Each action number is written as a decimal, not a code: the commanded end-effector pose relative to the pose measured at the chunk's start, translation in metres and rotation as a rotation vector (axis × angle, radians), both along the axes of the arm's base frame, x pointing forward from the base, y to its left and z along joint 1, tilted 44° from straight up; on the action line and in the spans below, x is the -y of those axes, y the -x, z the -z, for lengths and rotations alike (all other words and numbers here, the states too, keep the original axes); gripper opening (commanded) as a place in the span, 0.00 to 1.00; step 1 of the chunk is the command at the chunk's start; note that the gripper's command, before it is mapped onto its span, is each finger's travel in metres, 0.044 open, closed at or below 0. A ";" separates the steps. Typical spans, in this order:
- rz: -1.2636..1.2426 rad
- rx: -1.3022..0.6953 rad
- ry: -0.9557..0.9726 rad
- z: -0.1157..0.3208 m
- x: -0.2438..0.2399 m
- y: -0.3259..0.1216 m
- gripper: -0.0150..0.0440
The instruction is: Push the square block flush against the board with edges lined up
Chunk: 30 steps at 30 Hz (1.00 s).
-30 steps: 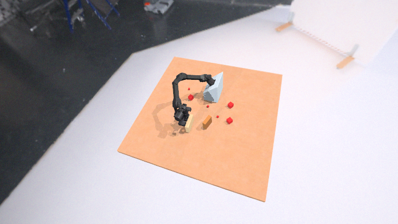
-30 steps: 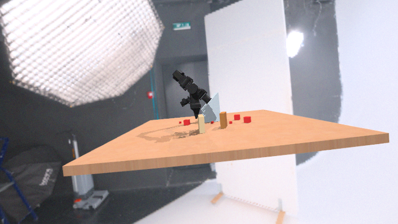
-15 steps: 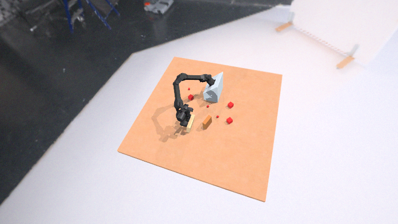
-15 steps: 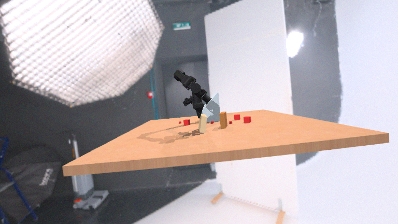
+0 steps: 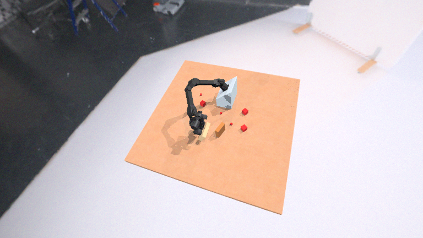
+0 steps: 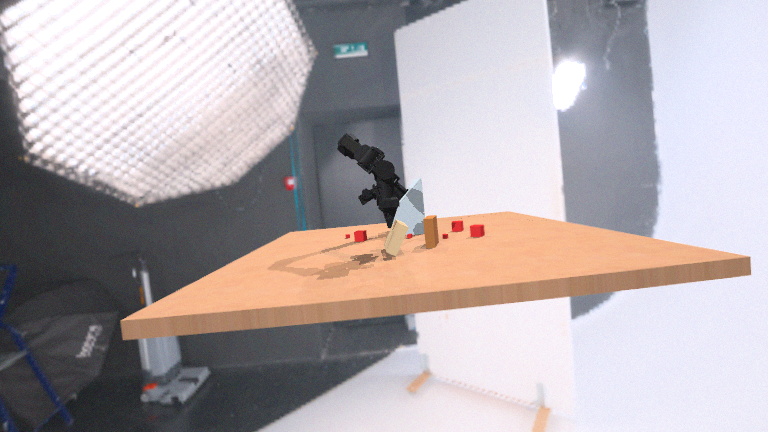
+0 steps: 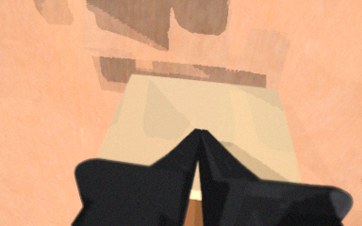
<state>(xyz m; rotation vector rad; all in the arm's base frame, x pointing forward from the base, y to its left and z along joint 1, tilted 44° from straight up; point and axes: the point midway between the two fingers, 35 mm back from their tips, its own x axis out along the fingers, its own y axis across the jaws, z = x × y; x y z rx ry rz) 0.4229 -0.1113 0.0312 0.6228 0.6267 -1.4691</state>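
The long cream board [image 5: 205, 130] [image 6: 397, 237] [image 7: 212, 108] stands tipped, its top leaning right toward the block in the exterior view. The orange-brown block [image 5: 220, 129] [image 6: 431, 232] stands upright to its right, with a gap between them. A sliver of the block [image 7: 193, 216] shows between the fingers in the wrist view. My gripper [image 6: 389, 225] [image 7: 200, 135] is shut and empty. Its fingertips are over the broad cream face in the wrist view and at the board's upper left in the exterior view. Contact is hard to tell. In the top view the hand hides part of the board.
A pale blue wedge [image 5: 227, 98] [image 6: 410, 215] stands behind, near the arm's base. Red cubes lie at the left [image 5: 202, 103] [image 6: 360, 236] and right [image 5: 245, 111] [image 5: 243, 128] [image 6: 476, 230]. Small red pieces [image 5: 220, 113] [image 5: 231, 123] lie between. All are on the wooden table [image 5: 249, 166] [image 6: 509, 263].
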 end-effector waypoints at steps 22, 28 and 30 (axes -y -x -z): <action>0.000 -0.003 0.001 -0.013 0.016 -0.001 0.25; 0.000 -0.003 0.001 -0.020 0.023 -0.001 0.25; 0.000 -0.003 0.002 -0.023 0.025 -0.001 0.25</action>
